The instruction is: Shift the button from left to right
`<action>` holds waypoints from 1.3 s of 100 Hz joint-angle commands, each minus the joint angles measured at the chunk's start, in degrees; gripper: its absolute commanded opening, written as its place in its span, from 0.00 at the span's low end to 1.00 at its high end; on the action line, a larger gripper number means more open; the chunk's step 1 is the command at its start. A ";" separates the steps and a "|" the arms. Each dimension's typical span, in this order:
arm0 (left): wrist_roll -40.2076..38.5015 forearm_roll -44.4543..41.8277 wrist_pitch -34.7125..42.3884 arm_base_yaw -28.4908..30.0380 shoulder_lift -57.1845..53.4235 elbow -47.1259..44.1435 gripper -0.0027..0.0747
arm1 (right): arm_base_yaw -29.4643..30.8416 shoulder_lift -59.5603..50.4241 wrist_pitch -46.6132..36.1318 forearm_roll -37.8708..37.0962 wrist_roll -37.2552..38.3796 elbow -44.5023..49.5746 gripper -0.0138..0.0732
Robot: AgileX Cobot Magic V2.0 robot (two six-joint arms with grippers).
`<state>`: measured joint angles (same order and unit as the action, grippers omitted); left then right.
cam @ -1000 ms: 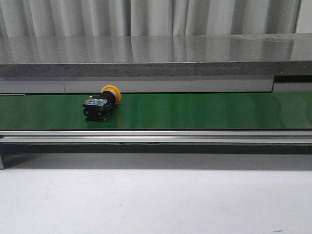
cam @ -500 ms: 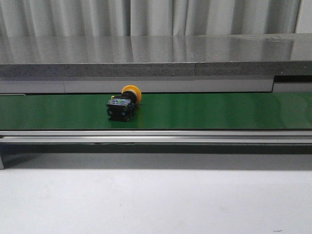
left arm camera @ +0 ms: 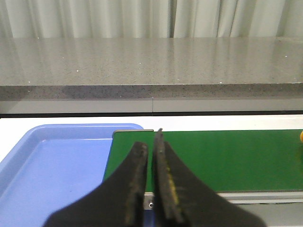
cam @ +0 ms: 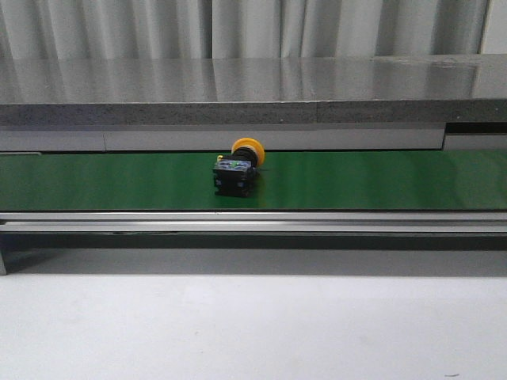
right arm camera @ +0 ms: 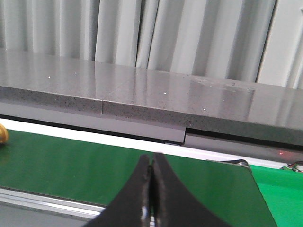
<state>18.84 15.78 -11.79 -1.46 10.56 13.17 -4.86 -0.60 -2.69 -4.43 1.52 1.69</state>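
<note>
The button (cam: 238, 168) lies on its side on the green conveyor belt (cam: 380, 180), a little left of the belt's middle. Its yellow cap points to the far side and its black body faces me. A sliver of the yellow cap shows at the edge of the left wrist view (left arm camera: 301, 137) and of the right wrist view (right arm camera: 2, 135). My left gripper (left arm camera: 151, 142) is shut and empty over the belt's left end. My right gripper (right arm camera: 151, 161) is shut and empty over the belt's right part. Neither gripper shows in the front view.
A blue tray (left arm camera: 57, 161) sits just off the belt's left end. A grey stone counter (cam: 238, 87) runs behind the belt, with curtains behind it. A brighter green surface (right arm camera: 279, 189) adjoins the belt's right end. White tabletop (cam: 253, 324) lies in front.
The button has travelled to the right along the belt, from the left part toward the middle, keeping the same pose.
</note>
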 commanded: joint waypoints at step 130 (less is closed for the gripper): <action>-0.05 0.33 4.99 -0.49 0.58 1.22 0.04 | -0.01 55.49 32.99 3.77 0.08 -44.21 0.12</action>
<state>18.84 15.78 -11.79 -1.46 10.56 12.72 -4.86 55.26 32.79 -1.05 1.65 -40.35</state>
